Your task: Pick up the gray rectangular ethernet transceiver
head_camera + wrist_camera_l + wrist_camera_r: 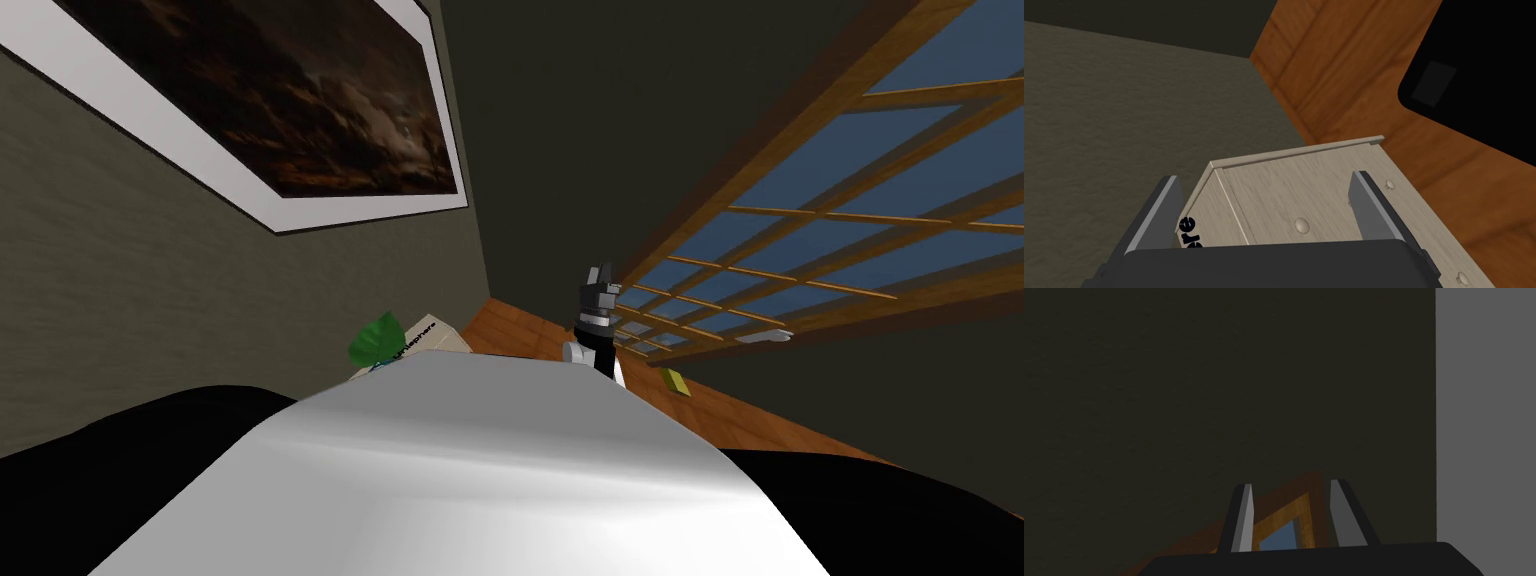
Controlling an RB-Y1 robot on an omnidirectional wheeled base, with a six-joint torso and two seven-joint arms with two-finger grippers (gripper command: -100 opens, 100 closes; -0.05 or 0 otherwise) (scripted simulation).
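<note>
Jaws spread wide, empty, on left gripper (1265, 177), over pale wood cabinet (1324, 170) lettered "ere" in black. Narrower gap, also empty, on right gripper (1291, 484), raised by window (800, 250). Small pale grey piece (765, 337) on window ledge, perhaps the transceiver: cannot tell.

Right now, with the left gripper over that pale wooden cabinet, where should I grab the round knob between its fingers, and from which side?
Pinch the knob by its rounded head, coming straight at the cabinet panel it sticks out of. It is a small round stud, so any two opposite sides should do, and the left gripper stands open astride it.
</note>
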